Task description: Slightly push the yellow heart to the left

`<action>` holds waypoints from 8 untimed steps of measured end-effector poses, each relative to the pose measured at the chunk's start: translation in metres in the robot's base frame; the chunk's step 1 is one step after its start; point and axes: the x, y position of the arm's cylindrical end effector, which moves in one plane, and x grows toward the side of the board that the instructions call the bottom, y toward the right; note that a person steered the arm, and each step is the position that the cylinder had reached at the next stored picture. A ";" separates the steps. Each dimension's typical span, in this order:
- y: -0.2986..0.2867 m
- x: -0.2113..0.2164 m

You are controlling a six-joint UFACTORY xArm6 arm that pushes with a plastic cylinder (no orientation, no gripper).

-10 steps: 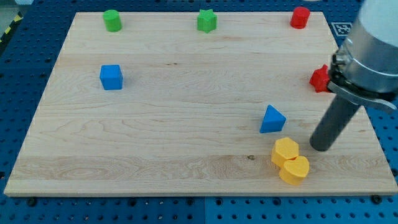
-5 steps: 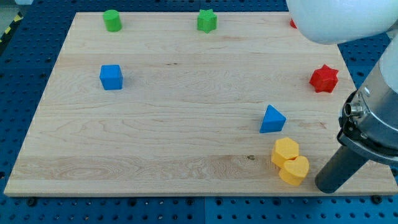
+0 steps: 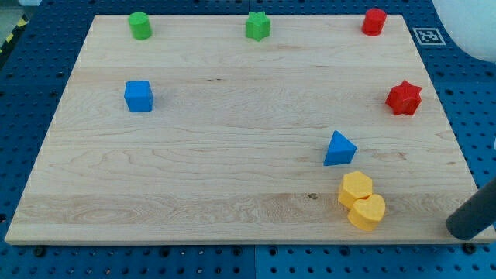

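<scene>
The tool here is a bare dark rod with no jaws to open or close, and it holds nothing. Its tip (image 3: 463, 232) sits at the lower right of the frame, at the counter's (image 3: 232, 155) right edge, apart from every block. To its left in the frame, with a clear gap between, lies the yellow heart (image 3: 366, 211), near the counter's bottom edge. The heart touches a yellow hexagon (image 3: 356, 188) just above and slightly left of it. Above those sits a blue triangle (image 3: 339, 149). Farther out are a red star (image 3: 404, 98) at the right, a red cylinder (image 3: 373, 21) at the upper right, a green star (image 3: 257, 25) and a green cylinder (image 3: 139, 25) along the top, and a blue cube (image 3: 139, 96) at the left.

The step in hand looks like the approach: the tip stands on the heart's right side, no contact yet. The next move likely calls for a short, level slide leftward into the heart's right flank, stopping early. A push angled upward would probably drag the hexagon along.
</scene>
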 end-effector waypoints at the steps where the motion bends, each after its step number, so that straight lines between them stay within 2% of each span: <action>1: -0.006 -0.001; 3: -0.054 -0.001; 8: -0.083 -0.013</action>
